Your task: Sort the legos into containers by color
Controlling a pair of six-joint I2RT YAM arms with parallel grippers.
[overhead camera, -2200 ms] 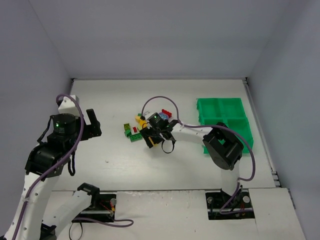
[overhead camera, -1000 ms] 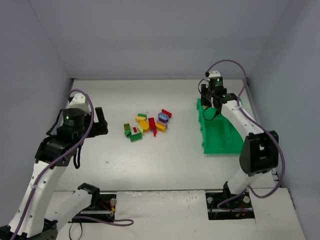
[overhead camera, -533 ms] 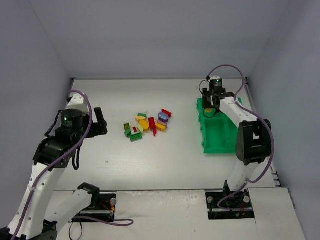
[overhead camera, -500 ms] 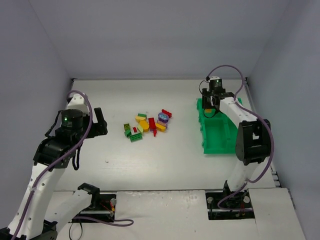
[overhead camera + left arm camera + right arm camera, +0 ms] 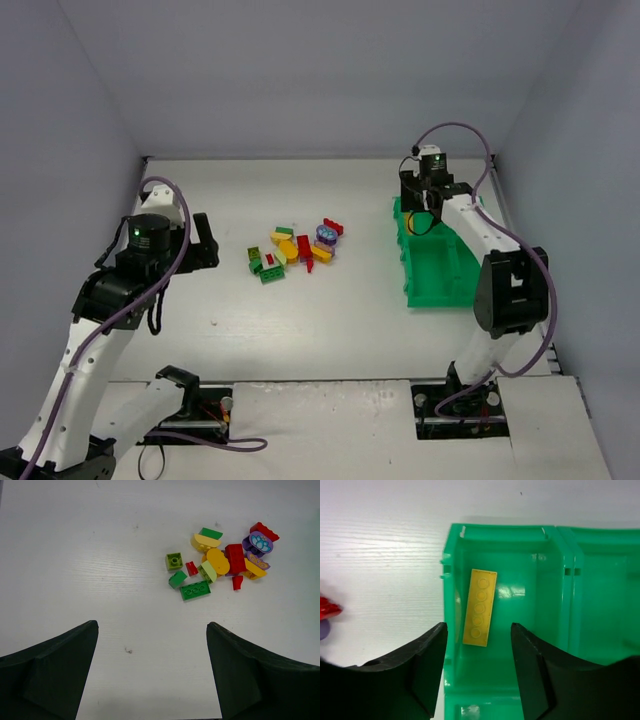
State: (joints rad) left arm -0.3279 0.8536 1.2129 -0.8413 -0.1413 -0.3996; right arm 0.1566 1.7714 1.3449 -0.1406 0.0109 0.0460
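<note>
The legos [image 5: 295,249] lie in a loose pile mid-table: yellow, green, red and purple bricks, also in the left wrist view [image 5: 220,565]. The bright green tray [image 5: 410,292] stands to the right. My right gripper [image 5: 419,200] is moving, half open and closing, over the tray's far-left compartment [image 5: 500,528]. A long flat yellow brick [image 5: 480,607] lies on that compartment's floor, below and between the spread jaws of my right gripper [image 5: 479,628], untouched. My left gripper [image 5: 203,243] is open and empty, left of the pile; its jaws [image 5: 151,626] frame bare table.
Grey walls close the table at the left, back and right. The tray's other compartments [image 5: 605,595] show no bricks where visible. A purple cable [image 5: 455,130] loops over the right arm.
My right arm has swung from the lego pile to the tray's far-left compartment and is still moving there, half open and closing. My left arm has shifted slightly. The pile is unchanged over the last second.
</note>
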